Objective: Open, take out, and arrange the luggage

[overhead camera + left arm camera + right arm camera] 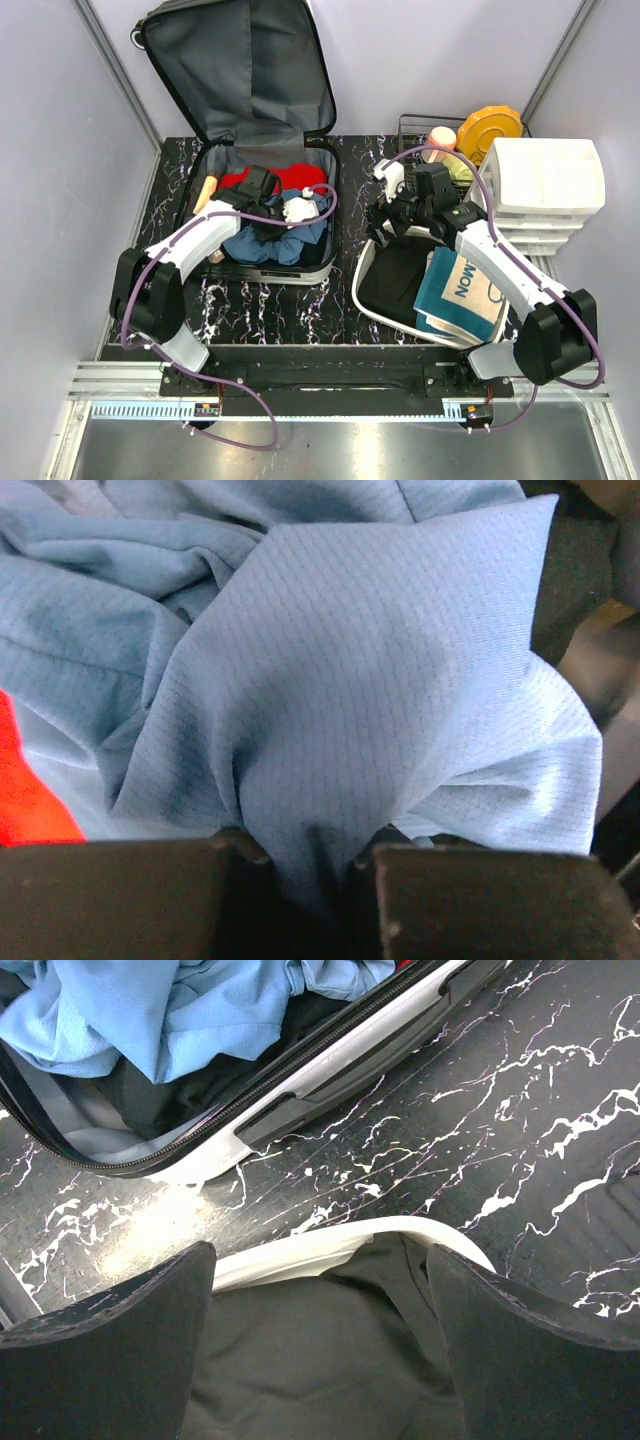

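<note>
Luggage: I see the luggage (245, 75) open in the upper left of the top view. Its lid stands up against the back wall with the grey lining showing, and its base lies flat on the marbled table (270, 305).
Contents: a blue garment (350, 680) is heaped in the base, with a red cloth (25, 800) beside it.
Left claw: my left claw (305, 870) is down inside the base, and its fingers (120, 900) pinch a bunched fold of the blue garment.
Right claw: my right claw (320, 1360) is spread wide with nothing between the fingers. It hangs over the back left rim of the white basin (330, 1240).
Basin: it sits lower right of centre in the top view, just beside the luggage, and holds a black cloth (300, 1400) and a teal folded item (465, 290).
Right edge: a white drawer organiser (545, 185) stands there.
</note>
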Available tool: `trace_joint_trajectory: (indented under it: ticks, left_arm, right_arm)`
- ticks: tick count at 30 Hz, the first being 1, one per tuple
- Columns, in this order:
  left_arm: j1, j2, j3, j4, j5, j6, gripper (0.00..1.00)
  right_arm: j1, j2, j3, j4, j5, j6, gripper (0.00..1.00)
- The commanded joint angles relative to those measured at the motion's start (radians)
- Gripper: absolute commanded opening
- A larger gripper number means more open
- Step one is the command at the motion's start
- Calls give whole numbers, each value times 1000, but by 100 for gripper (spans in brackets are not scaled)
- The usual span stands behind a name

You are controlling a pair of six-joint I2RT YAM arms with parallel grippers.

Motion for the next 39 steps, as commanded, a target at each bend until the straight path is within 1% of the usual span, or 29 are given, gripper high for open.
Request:
trace_joint_trajectory:
  ticks: [1, 3, 6, 8, 9, 14, 15, 17, 18, 20, 22, 23, 24, 26, 27, 29, 30, 33, 36, 39]
  left_arm:
    - [9, -100, 108, -36, 8, -25, 0]
    - [10, -129, 145, -91, 22, -16, 0]
    - [7, -177, 269, -158, 36, -10, 0]
    - [-4, -192, 324, -201, 38, 8, 0]
    - [-17, -206, 382, -217, 41, 16, 0]
    - [-76, -212, 548, -316, 57, 41, 0]
    - [-101, -206, 608, -330, 60, 39, 0]
    - [-129, -197, 665, -362, 82, 18, 0]
    - [-157, -188, 720, -367, 99, 4, 0]
    - [-189, -174, 774, -379, 142, -50, 0]
    - [-250, -149, 837, -379, 159, -108, 0]
    - [-273, -142, 851, -379, 168, -128, 0]
    - [-321, -126, 871, -381, 175, -143, 0]
    - [-371, -113, 874, -379, 182, -185, 0]
    - [-420, -96, 863, -376, 179, -197, 0]
    - [-462, -80, 834, -344, 154, -223, 0]
    - [-505, -68, 788, -324, 133, -226, 0]
    - [-563, -21, 728, -257, 64, -235, 0]
    - [-580, 68, 751, -220, 41, -258, 0]
    - [-594, 151, 788, -145, 19, -326, 0]
  right_arm:
    - [-4, -61, 7, 7, 53, -16, 94]
    - [-10, -74, 7, 7, 66, -15, 94]
    - [-19, -98, 7, 7, 82, -2, 94]
    - [-39, -120, 10, 7, 86, 5, 94]
    - [-47, -129, 12, 5, 86, 13, 94]
    - [-128, -175, 27, -2, 76, 35, 95]
    - [-139, -180, 36, -10, 71, 38, 95]
    - [-168, -195, 48, -27, 65, 44, 95]
    - [-177, -201, 51, -31, 63, 47, 95]
    - [-200, -221, 58, -47, 63, 51, 95]
    - [-215, -239, 62, -59, 71, 59, 96]
    - [-223, -244, 65, -74, 89, 64, 96]
    - [-238, -250, 67, -84, 102, 76, 96]
    - [-255, -258, 70, -117, 144, 91, 96]
    - [-277, -264, 71, -128, 154, 114, 96]
    - [-292, -284, 55, -154, 203, 139, 97]
    - [-306, -290, 47, -159, 224, 162, 98]
    - [-334, -315, 28, -189, 295, 200, 99]
    - [-381, -322, 21, -237, 327, 237, 100]
    - [-448, -321, 18, -254, 324, 248, 100]
